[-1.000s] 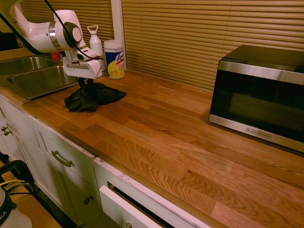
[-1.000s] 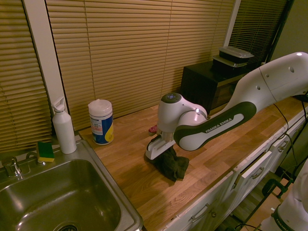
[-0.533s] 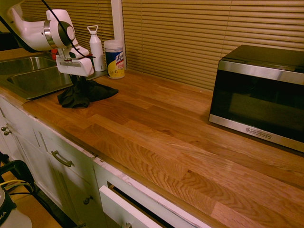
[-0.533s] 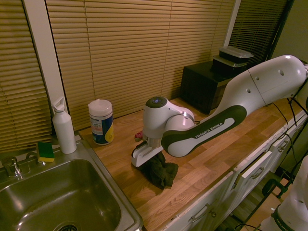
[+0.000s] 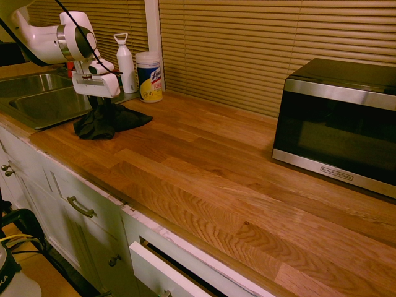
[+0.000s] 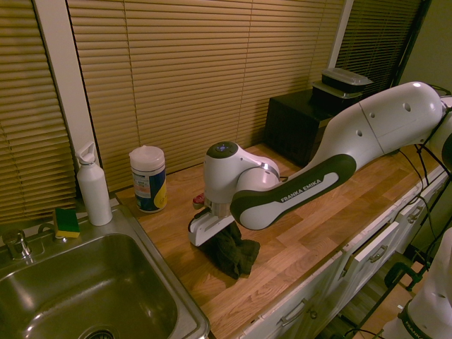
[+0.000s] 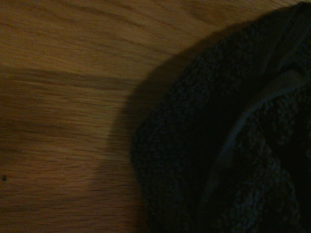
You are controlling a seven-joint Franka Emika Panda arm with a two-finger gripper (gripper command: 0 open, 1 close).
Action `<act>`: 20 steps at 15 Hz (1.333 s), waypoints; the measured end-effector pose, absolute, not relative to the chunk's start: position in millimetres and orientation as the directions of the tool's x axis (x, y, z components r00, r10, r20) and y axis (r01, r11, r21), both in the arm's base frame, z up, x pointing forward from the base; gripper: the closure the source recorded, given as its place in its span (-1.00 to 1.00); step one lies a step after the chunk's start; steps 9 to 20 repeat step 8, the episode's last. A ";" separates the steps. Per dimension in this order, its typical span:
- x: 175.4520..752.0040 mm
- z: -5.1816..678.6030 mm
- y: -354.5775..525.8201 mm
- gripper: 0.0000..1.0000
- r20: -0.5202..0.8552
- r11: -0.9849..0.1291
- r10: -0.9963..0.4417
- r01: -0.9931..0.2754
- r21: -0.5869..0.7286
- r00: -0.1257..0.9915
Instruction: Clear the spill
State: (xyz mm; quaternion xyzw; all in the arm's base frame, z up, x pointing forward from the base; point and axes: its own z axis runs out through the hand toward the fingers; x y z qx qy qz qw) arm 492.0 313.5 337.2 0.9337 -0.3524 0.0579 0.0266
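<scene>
One gripper (image 5: 99, 99) above one dark cloth (image 5: 110, 120); fingers obscured, open or closed I can't tell. One bottle (image 5: 125, 64) behind.

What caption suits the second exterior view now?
Robot gripper at a dark cloth on the wooden counter, beside the sink.

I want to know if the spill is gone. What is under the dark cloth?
Under the dark cloth only countertop shows at its edges. The patch it covers is hidden, so whether any spill lies there cannot be seen.
</scene>
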 end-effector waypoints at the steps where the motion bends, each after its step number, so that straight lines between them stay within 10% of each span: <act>1: 491.9 338.5 314.6 -1.00 0.127 -0.751 -0.654 -0.660 0.007 0.745; 20: 483.6 404.0 309.2 -1.00 0.176 -0.741 -0.666 -0.671 -0.042 0.725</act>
